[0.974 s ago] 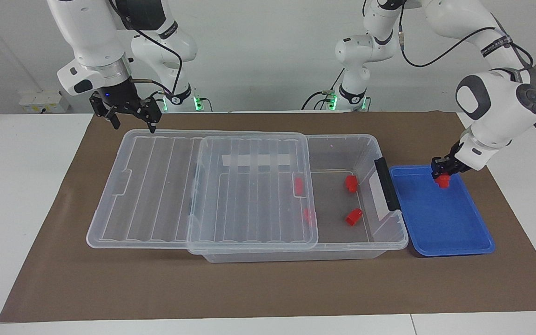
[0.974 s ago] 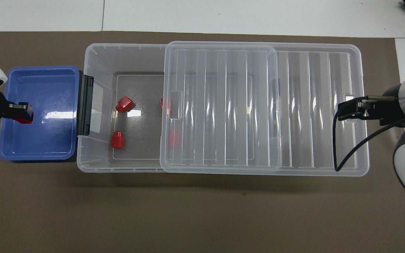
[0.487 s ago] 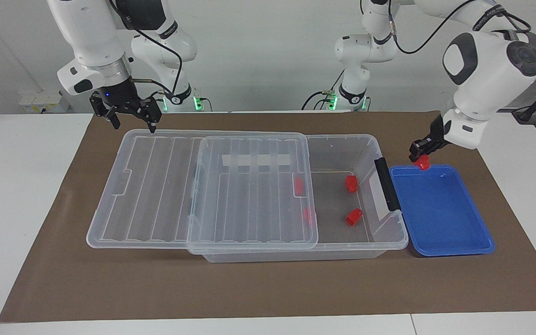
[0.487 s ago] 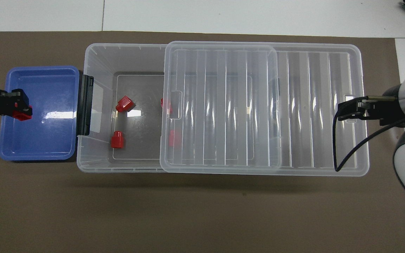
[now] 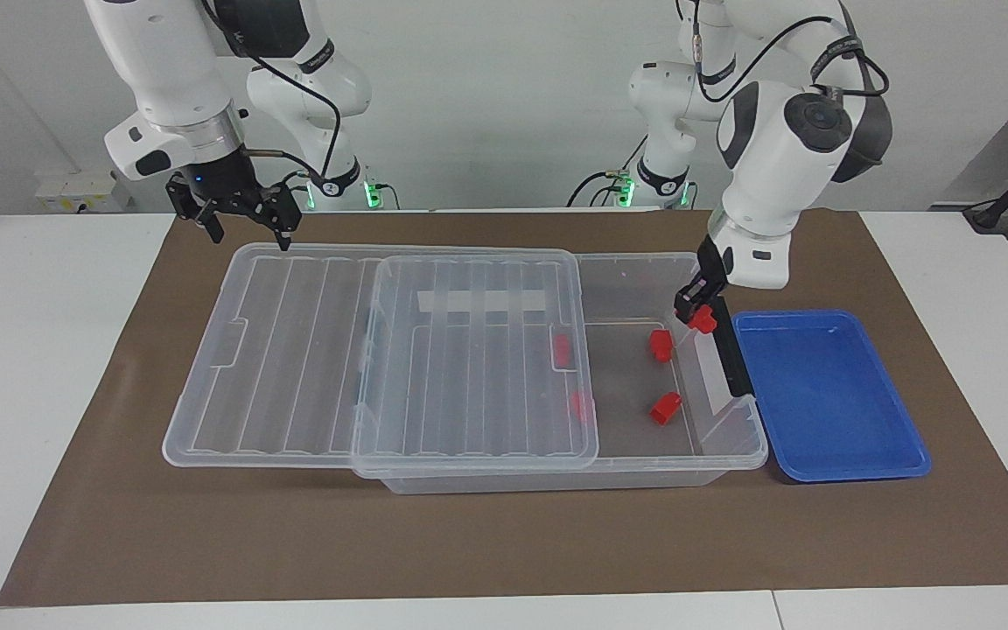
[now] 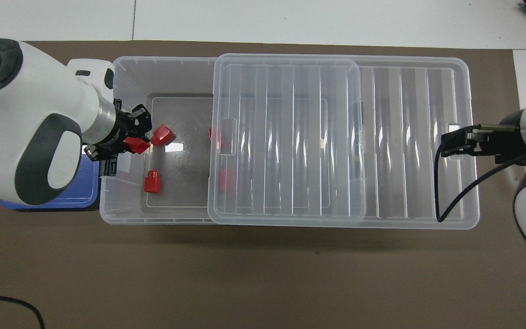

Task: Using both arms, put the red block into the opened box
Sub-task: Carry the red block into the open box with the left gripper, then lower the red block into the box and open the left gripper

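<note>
My left gripper (image 5: 698,313) is shut on a red block (image 5: 703,319) and hangs over the open end of the clear box (image 5: 644,462), just inside the black handle clip (image 5: 734,354). From overhead the held red block (image 6: 138,145) sits beside a loose red block (image 6: 162,135) on the box floor. Another loose block (image 5: 665,408) lies nearby, and two more (image 5: 562,350) show through the ribbed lid (image 5: 294,350). The lid is slid toward the right arm's end. My right gripper (image 5: 248,236) is open over the lid's outer end (image 6: 454,141).
A shallow blue tray (image 5: 828,402) stands against the box at the left arm's end, holding nothing. In the overhead view the left arm covers most of the tray (image 6: 78,194). A brown mat (image 5: 504,542) lies under everything.
The left gripper lifted the red block out of the blue tray and carried it over the handle clip to the box's open end. The right arm stayed still.
</note>
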Robot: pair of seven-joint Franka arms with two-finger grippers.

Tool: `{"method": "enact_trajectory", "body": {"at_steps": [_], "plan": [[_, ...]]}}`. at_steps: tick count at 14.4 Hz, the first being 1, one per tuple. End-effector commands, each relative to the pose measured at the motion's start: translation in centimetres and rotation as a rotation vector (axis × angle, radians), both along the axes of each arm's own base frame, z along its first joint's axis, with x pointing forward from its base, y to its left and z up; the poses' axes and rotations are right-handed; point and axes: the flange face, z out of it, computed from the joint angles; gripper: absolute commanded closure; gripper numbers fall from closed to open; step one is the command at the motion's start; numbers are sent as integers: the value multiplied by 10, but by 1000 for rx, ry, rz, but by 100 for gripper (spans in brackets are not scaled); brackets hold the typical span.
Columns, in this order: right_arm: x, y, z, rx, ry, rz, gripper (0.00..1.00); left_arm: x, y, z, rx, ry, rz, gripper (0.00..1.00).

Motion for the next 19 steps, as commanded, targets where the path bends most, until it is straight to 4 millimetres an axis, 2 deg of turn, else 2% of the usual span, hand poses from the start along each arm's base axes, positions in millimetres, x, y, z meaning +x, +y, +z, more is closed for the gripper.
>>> {"method": "enact_trajectory", "body": {"at_steps": [1, 2, 5, 8, 9, 11, 12, 15, 19], "plan": [[-7, -7, 0, -2, -12, 12, 0, -46, -14, -49, -23, -63, 27, 100], [-6, -10, -3, -2, -10, 7, 0, -53, -18, -64, -23, -66, 21, 100], [-10, -26, -12, -4, -23, -6, 0, -53, -22, -82, -24, -77, 25, 100], [-12, -57, -28, -8, -43, 8, 1, -56, -30, -116, 27, -67, -14, 100], [-13, -64, -33, -10, -53, -1, 4, -58, -42, -129, 46, -66, -28, 100], [-16, -76, -44, -13, -69, -20, 22, -53, -49, -151, 48, -92, -6, 100], [-17, -81, -51, -14, -63, -13, 38, -52, -50, -159, 51, -90, -7, 100], [-19, -104, -60, -16, -67, -23, 100, -51, -54, -184, 95, -89, -53, 100], [-20, -129, -74, -24, -90, -2, 100, -51, -54, -187, 113, -99, -76, 100]]}}
